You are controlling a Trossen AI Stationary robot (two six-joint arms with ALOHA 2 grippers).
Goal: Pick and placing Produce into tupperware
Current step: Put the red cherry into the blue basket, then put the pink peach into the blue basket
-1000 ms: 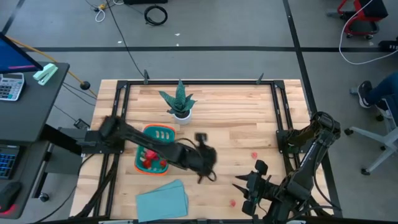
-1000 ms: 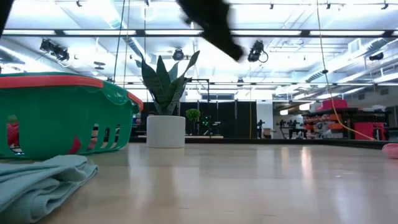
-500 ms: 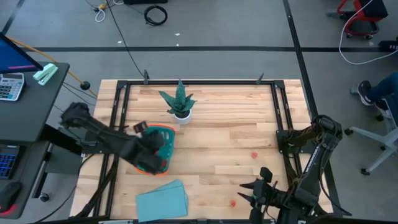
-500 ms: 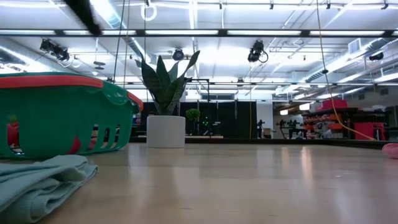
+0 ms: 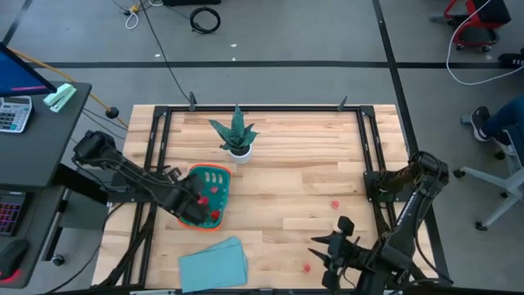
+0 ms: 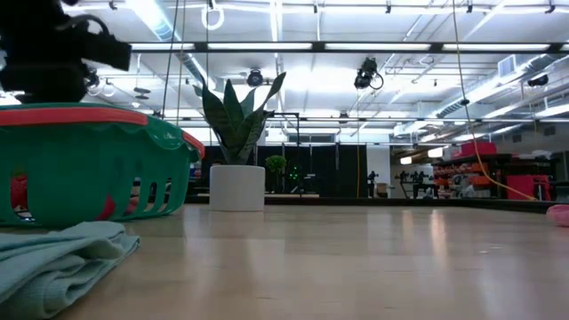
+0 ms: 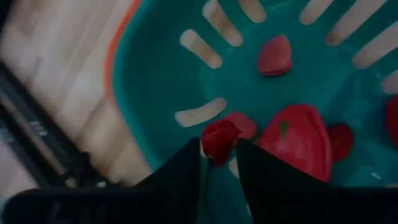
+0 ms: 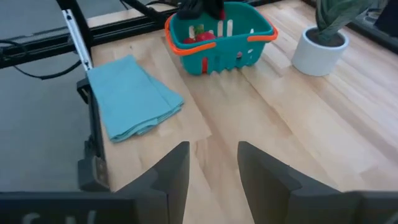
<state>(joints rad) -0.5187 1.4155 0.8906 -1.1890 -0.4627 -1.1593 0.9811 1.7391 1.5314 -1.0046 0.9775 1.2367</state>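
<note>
In the high view the left tool sits left of centre, over the left part of the tupperware, which stands on the table just below and left of the potted plant. The left wrist view shows this tool's two dark fingers opening to let go of a small red Produce piece just above the teal slotted floor of the container. Under and around it lie more pieces: a large red one with a green mark, a pale red piece right beside it, a smaller pinkish-red wedge toward the upper middle, and a dark red one to the right.

Two pieces lie loose on the table in the high view: a pinkish one right of centre and a red one near the bottom edge, well apart from the container. A folded light-blue cloth lies at lower left of the table, below the tupperware.

The right tool hangs at the lower right of the high view, close to the red loose piece; its wrist view shows its fingers parted with nothing between them, looking across bare wood toward the cloth and the container

In the low view the tupperware fills the left edge, with the dark left arm above it and the plant behind
</note>
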